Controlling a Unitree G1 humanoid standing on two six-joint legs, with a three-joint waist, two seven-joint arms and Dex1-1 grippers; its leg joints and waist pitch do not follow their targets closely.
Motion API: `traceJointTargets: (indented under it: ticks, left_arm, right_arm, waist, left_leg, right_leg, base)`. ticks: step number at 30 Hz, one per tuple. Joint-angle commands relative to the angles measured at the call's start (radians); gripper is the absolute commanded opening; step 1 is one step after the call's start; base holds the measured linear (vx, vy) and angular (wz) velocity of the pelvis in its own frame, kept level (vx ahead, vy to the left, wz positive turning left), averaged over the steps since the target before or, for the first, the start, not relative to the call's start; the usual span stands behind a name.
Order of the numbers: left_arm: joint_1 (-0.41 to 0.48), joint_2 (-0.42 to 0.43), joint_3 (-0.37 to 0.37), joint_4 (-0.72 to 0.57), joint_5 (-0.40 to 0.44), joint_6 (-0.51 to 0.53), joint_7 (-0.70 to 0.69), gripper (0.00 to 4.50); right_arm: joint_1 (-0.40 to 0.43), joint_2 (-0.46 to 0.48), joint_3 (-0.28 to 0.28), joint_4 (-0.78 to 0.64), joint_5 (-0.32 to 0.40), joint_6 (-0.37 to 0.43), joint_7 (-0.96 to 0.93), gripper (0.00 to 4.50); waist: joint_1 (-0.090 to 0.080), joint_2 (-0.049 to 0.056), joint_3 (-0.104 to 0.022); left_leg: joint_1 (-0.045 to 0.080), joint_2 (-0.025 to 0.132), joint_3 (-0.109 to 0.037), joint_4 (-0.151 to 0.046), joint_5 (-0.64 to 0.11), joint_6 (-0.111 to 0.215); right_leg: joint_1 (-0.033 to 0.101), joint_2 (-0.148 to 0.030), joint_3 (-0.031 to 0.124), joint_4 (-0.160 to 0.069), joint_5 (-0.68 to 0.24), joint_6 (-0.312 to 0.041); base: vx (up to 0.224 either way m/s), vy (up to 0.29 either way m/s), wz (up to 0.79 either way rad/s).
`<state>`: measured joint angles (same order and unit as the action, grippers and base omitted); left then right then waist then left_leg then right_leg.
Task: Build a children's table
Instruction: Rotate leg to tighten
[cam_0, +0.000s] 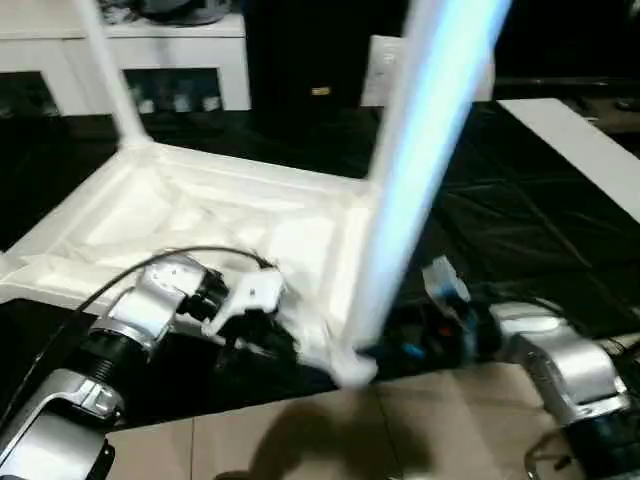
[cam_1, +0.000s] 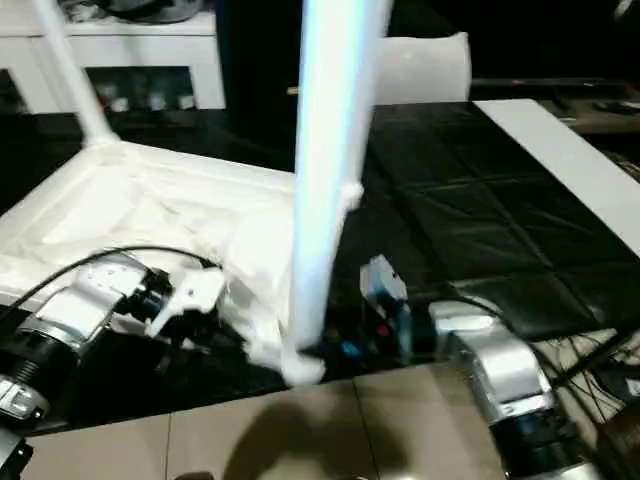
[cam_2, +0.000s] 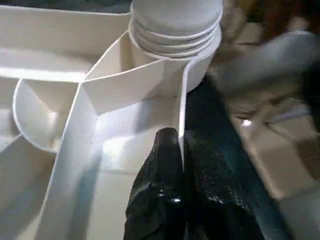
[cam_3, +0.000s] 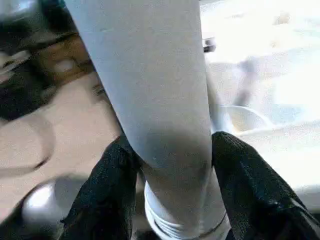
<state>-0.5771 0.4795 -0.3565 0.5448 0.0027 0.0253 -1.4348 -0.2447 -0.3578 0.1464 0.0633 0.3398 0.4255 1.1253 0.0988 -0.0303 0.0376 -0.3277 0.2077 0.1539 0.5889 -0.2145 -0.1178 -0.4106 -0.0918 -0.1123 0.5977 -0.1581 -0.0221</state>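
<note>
Top (cam_0: 200, 215) upside down on black-covered table, ribbed underside up, sockets facing up so legs can go in from above. Far leg (cam_0: 110, 80) already standing in far-left corner. Near leg (cam_0: 420, 150) upright, slightly tilted, base at near-right corner socket (cam_2: 172, 55), threaded end showing above socket rim, so prob. not yet fully seated.

Left gripper (cam_2: 180, 165): jaws pressed together on a thin rib wall of top just beside that socket, 1 finger each side; likely to steady top while leg gets worked in.

Right gripper (cam_3: 170, 165): jaws spread around lower part of near leg, 1 finger each side, hugging it; looks like a grip for turning or pushing leg down. Can't say how firm.

Hard to make out: near leg blurred in head views, upper end cut off at frame top. Depth of leg in socket hidden by rim. Other 2 sockets not clearly visible; near-left corner behind left arm. White cabinet (cam_0: 200, 60) behind, contents unclear. White panel (cam_0: 590, 150) at right, cut off, purpose unclear.
</note>
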Motion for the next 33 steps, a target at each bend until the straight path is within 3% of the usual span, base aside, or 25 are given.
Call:
traceJointTargets:
  ticks: [1, 2, 4, 5, 6, 7, 10, 12, 13, 16, 18, 19, 23, 25, 28, 33]
  left_arm:
    - [0.002, -0.118, -0.021, -0.027, -0.026, 0.044, 0.107, 0.00]
    - [0.001, -0.139, -0.011, -0.024, -0.028, 0.068, 0.146, 0.00]
    - [-0.018, -0.203, 0.013, 0.005, -0.003, 0.115, 0.294, 0.00]
    - [-0.024, -0.218, 0.016, 0.012, 0.003, 0.130, 0.324, 0.00]
    - [-0.032, -0.237, 0.029, 0.022, 0.007, 0.148, 0.365, 0.00]
    - [-0.037, -0.250, 0.038, 0.030, 0.010, 0.160, 0.395, 0.00]
    - [-0.080, -0.314, 0.095, 0.073, 0.017, 0.208, 0.542, 0.00]
    - [-0.100, -0.335, 0.120, 0.088, 0.019, 0.222, 0.603, 0.00]
    - [-0.107, -0.341, 0.127, 0.093, 0.021, 0.220, 0.621, 0.00]
    - [-0.106, -0.342, 0.131, 0.077, 0.031, 0.221, 0.618, 0.00]
    - [-0.096, -0.329, 0.118, 0.060, 0.041, 0.219, 0.598, 0.00]
    - [-0.089, -0.320, 0.112, 0.050, 0.045, 0.214, 0.584, 0.00]
    - [-0.066, -0.275, 0.089, 0.031, 0.055, 0.191, 0.521, 0.00]
    - [-0.049, -0.245, 0.079, 0.020, 0.054, 0.166, 0.475, 0.00]
    - [-0.027, -0.212, 0.069, -0.001, 0.048, 0.157, 0.409, 0.00]
    - [0.008, -0.135, 0.035, -0.036, 0.033, 0.096, 0.254, 0.00]
  right_arm:
    - [-0.025, 0.091, 0.053, -0.004, -0.008, 0.034, -0.123, 1.94]
    - [-0.032, 0.125, 0.047, 0.012, -0.027, 0.036, -0.186, 1.93]
    - [-0.065, 0.231, 0.029, 0.056, -0.074, 0.065, -0.363, 1.93]
    - [-0.076, 0.259, 0.024, 0.070, -0.088, 0.070, -0.411, 1.93]
    - [-0.088, 0.287, 0.013, 0.086, -0.098, 0.092, -0.463, 1.93]
    - [-0.097, 0.307, 0.005, 0.096, -0.105, 0.108, -0.499, 1.93]
    - [-0.155, 0.395, -0.007, 0.176, -0.152, 0.111, -0.656, 1.93]
    - [-0.171, 0.425, -0.005, 0.195, -0.161, 0.083, -0.683, 1.93]
    - [-0.176, 0.435, -0.007, 0.202, -0.163, 0.071, -0.692, 2.47]
    - [-0.178, 0.460, -0.026, 0.208, -0.170, 0.032, -0.716, 2.61]
    - [-0.175, 0.458, -0.028, 0.199, -0.181, 0.013, -0.716, 2.83]
    - [-0.171, 0.452, -0.029, 0.189, -0.186, 0.006, -0.714, 2.97]
    - [-0.144, 0.401, -0.034, 0.144, -0.180, -0.035, -0.664, 3.32]
    - [-0.124, 0.356, -0.037, 0.116, -0.173, -0.057, -0.620, 3.51]
    - [-0.099, 0.296, -0.044, 0.089, -0.167, -0.083, -0.549, 3.84]
    - [-0.055, 0.156, -0.061, 0.038, -0.130, -0.092, -0.370, 4.28]
  waist:
    - [-0.011, -0.005, -0.043]
    - [-0.016, 0.002, -0.043]
    - [-0.034, 0.003, -0.040]
    - [-0.054, 0.005, -0.043]
    - [-0.058, 0.009, -0.043]
    - [-0.065, 0.007, -0.044]
    - [-0.077, 0.009, -0.045]
    - [-0.076, 0.005, -0.049]
    - [-0.073, 0.008, -0.049]
    - [-0.070, 0.007, -0.053]
    - [-0.065, 0.011, -0.057]
    - [-0.062, 0.008, -0.059]
    - [-0.055, 0.007, -0.062]
    - [-0.055, 0.012, -0.064]
    - [-0.055, 0.010, -0.064]
    - [-0.051, 0.009, -0.058]
  left_leg:
    - [-0.013, 0.008, 0.005, -0.075, -0.221, 0.003]
    - [-0.013, 0.007, 0.004, -0.076, -0.230, 0.000]
    - [-0.014, 0.005, 0.001, -0.075, -0.259, -0.006]
    - [-0.008, 0.003, -0.006, -0.073, -0.297, -0.008]
    - [-0.010, 0.004, -0.008, -0.075, -0.302, -0.002]
    - [-0.015, 0.005, -0.008, -0.077, -0.299, 0.004]
    - [-0.014, 0.002, -0.008, -0.076, -0.291, 0.012]
    - [-0.007, 0.003, -0.006, -0.074, -0.273, 0.020]
    - [-0.011, 0.008, -0.004, -0.077, -0.251, 0.030]
    - [-0.018, 0.011, -0.002, -0.080, -0.201, 0.037]
    - [-0.019, 0.014, 0.001, -0.078, -0.144, 0.045]
    - [-0.019, 0.015, 0.004, -0.076, -0.113, 0.052]
    - [-0.022, 0.014, 0.006, -0.073, -0.037, 0.073]
    - [-0.021, 0.014, 0.007, -0.071, -0.019, 0.088]
    - [-0.021, 0.016, 0.008, -0.070, -0.024, 0.098]
    - [-0.019, 0.019, 0.011, -0.073, -0.086, 0.097]
  right_leg:
    - [0.053, -0.056, 0.040, -0.109, -0.598, -0.023]
    - [0.053, -0.056, 0.037, -0.112, -0.609, -0.017]
    - [0.050, -0.053, 0.030, -0.121, -0.630, -0.005]
    - [0.053, -0.055, 0.017, -0.128, -0.651, 0.001]
    - [0.057, -0.056, 0.015, -0.131, -0.642, 0.000]
    - [0.060, -0.055, 0.015, -0.131, -0.627, 0.000]
    - [0.054, -0.053, 0.019, -0.129, -0.591, -0.022]
    - [0.051, -0.056, 0.024, -0.126, -0.562, -0.038]
    - [0.051, -0.056, 0.031, -0.121, -0.518, -0.055]
    - [0.058, -0.056, 0.041, -0.104, -0.425, -0.083]
    - [0.063, -0.056, 0.048, -0.086, -0.319, -0.123]
    - [0.064, -0.056, 0.050, -0.081, -0.268, -0.141]
    - [0.071, -0.055, 0.052, -0.066, -0.158, -0.174]
    - [0.074, -0.053, 0.052, -0.059, -0.100, -0.197]
    - [0.076, -0.054, 0.054, -0.056, -0.078, -0.211]
    - [0.073, -0.055, 0.055, -0.066, -0.165, -0.204]
  base:
    - [0.000, 0.000, 0.00]
    - [0.000, 0.000, 0.00]
    - [0.000, 0.000, 0.00]
    - [0.000, 0.000, 0.00]
    - [0.000, 0.000, 0.00]
    - [0.000, 0.000, 0.00]
    - [0.000, 0.000, 0.00]
    - [0.000, 0.000, 0.00]
    - [0.000, 0.000, 0.00]
    - [0.000, 0.000, 0.00]
    - [0.000, 0.000, 0.00]
    - [0.000, 0.000, 0.00]
    - [0.000, 0.000, 0.00]
    - [0.000, 0.000, 0.00]
    - [0.000, 0.000, 0.00]
    - [0.000, 0.000, 0.00]
